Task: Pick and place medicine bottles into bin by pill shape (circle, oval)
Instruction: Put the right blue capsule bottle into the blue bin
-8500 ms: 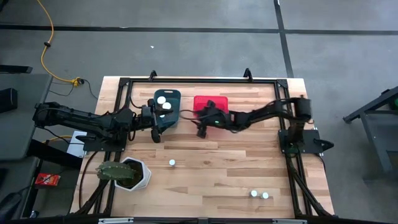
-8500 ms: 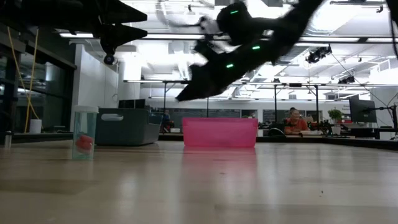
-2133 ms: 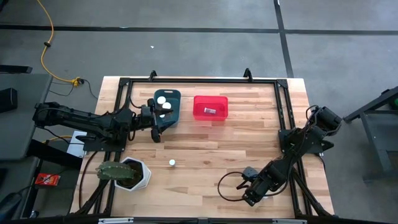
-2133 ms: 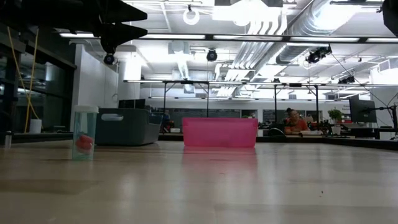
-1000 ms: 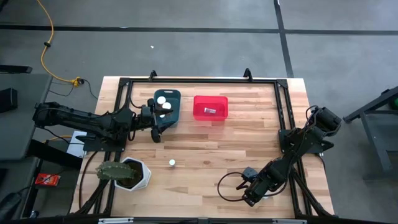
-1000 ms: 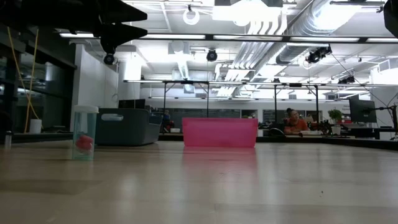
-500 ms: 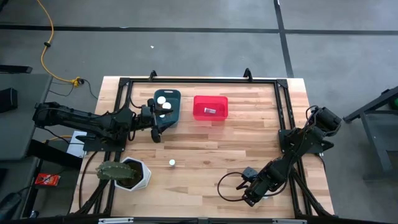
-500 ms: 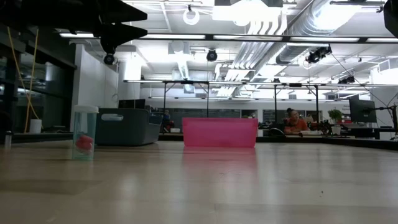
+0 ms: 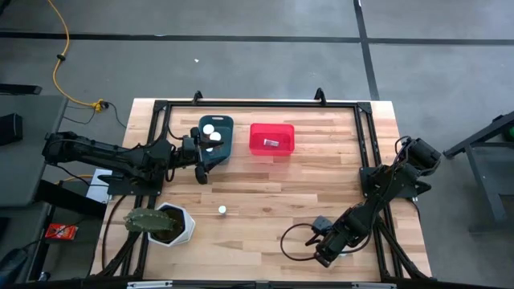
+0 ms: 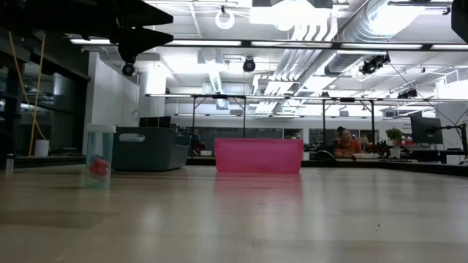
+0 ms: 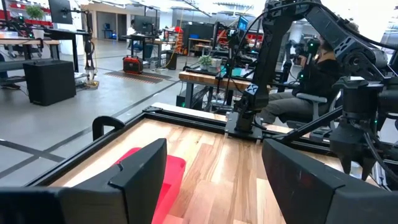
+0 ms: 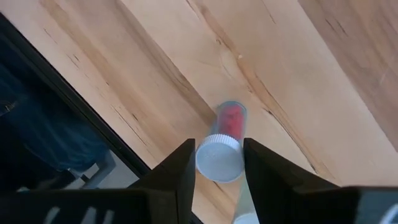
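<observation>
Two dark fingers of the right gripper are closed, one on each side of the round white cap of a small clear medicine bottle with red pills inside. They have clamped the cap, and the bottle stands on the pale wooden table near its front edge. A second white-capped bottle shows just beside it. Seconds ago this arm reached over the bright red plastic bin, where one bottle now lies. It has since swung to the near edge and has barely moved in the last two seconds, so we judge that one drop is done and the next pick has just closed. The left gripper waits beside the dark teal plastic bin, fingers wide apart and empty. That bin holds three white-capped bottles. Another bottle stands alone mid-table, near a white hexagonal plant pot. The neighbouring bottle could be knocked over during the lift.
</observation>
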Motion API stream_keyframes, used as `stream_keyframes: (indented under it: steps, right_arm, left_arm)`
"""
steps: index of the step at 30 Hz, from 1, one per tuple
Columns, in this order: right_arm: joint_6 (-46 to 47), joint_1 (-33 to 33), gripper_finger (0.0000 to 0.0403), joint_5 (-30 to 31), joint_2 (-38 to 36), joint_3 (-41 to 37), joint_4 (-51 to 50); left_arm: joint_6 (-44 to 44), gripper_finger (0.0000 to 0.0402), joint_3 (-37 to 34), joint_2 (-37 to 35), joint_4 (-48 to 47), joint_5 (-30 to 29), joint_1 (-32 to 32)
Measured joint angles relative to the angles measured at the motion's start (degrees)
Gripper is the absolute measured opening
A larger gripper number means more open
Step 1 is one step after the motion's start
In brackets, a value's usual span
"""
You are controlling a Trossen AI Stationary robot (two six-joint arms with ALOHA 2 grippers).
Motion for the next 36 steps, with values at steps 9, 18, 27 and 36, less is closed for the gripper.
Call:
stream_keyframes:
  steps: [9, 18, 27, 36]
  right_arm:
    - [-13.6, -2.4, 0.0112, 1.2, 0.0, 1.5, -1.2]
    - [-42.9, -7.7, 0.0112, 17.4, 0.0, 12.7, -7.2]
    - [-62.2, -16.6, 0.0112, 25.0, 0.0, 13.9, -7.9]
    - [-67.6, -23.1, 0.0112, 22.4, -3.6, 1.9, -0.4]
  left_arm:
    - [0.0, 0.0252, 0.0, 0.0, 0.0, 0.0, 0.0]
    - [0.0, 0.0252, 0.0, 0.0, 0.0, 0.0, 0.0]
    - [0.0, 0.0252, 0.0, 0.0, 0.0, 0.2, 0.0]
    - [0.0, 0.0252, 0.0, 0.0, 0.0, 0.2, 0.0]
